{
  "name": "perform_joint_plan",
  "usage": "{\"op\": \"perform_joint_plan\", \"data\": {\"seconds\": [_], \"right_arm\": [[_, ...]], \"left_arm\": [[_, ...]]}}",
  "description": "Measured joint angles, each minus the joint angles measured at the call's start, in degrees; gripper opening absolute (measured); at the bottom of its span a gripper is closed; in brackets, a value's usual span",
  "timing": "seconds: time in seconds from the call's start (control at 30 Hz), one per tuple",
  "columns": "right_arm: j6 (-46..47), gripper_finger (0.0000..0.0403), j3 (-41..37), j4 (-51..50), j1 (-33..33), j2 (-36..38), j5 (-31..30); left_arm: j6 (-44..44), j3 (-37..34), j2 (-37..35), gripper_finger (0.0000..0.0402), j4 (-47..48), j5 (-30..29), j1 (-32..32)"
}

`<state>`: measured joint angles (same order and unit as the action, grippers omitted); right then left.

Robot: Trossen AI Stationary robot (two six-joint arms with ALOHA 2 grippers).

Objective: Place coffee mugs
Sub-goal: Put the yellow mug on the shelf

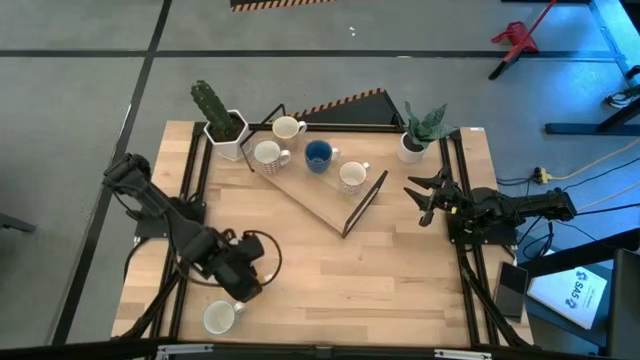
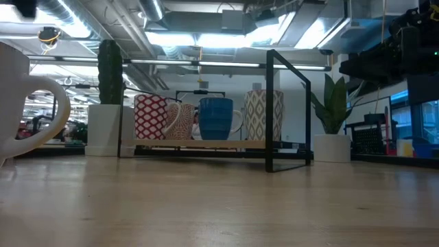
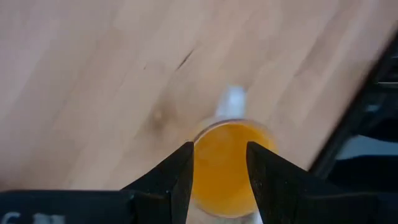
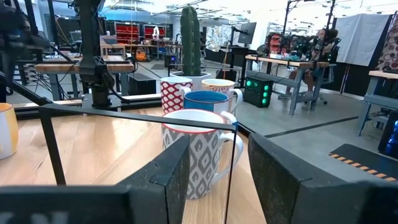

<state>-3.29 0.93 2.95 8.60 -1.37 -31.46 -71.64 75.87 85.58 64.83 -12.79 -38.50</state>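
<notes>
1. Orange-lined mug [image 1: 219, 317]: stands upright on the wooden surface [image 1: 340, 280] at its near-left corner, right beside a white mug. In the left wrist view it sits directly below and between the dark fingers [image 3: 171, 180], mouth up, its pale handle [image 3: 232, 99] pointing away from the wrist.

2. Left jaws [image 1: 240, 285]: part open and holding nothing, poised just above the mug's far-right side in the high view. The mug's rim lies in the gap between the fingertips, so the governing relation is vertical: a straight descent would probably bring one finger to each side of the cup wall or rim. The handle runs along the gap, not across it, and so should not block the closing.

3. Rack [image 1: 330, 205]: a low wooden tray with a black wire frame, lying diagonally at the far centre of the surface, well apart from the orange-lined mug, far and to the right of it. It carries a red-patterned mug [image 1: 267, 153], a cream mug [image 1: 287, 127], a blue mug [image 1: 318, 154] and a grey-patterned mug [image 1: 351, 176].

4. Potted cactus [image 1: 222, 122] and leafy plant [image 1: 416, 133]: in white pots at the far-left and far-right ends of the rack; neither is part of the task.

5. Right jaws [image 1: 428, 197]: released and empty, waiting at the right edge just beside the rack's right end; this arm is much the farther from the orange-lined mug, so the left arm is judged to take the pick.
</notes>
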Motion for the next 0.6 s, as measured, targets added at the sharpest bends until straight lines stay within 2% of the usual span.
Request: {"op": "perform_joint_plan", "data": {"seconds": [0.13,0.27,0.47,0.6], "right_arm": [[0.00,0.0150,0.00,-0.01,0.00,0.00,0.00],[0.00,0.0150,0.00,-0.01,0.00,0.00,0.00],[0.00,0.0150,0.02,-0.01,0.00,0.00,0.02],[0.00,0.0150,0.00,-0.01,0.00,0.00,0.01]], "left_arm": [[-3.70,-4.55,0.07,0.0141,-3.22,0.88,-0.64],[-3.32,-8.41,0.07,0.0141,-7.27,3.50,-0.97],[-3.82,-13.57,0.06,0.0141,-8.47,3.87,-0.96],[-2.44,-16.71,0.05,0.0138,-13.12,5.91,-0.79]]}}
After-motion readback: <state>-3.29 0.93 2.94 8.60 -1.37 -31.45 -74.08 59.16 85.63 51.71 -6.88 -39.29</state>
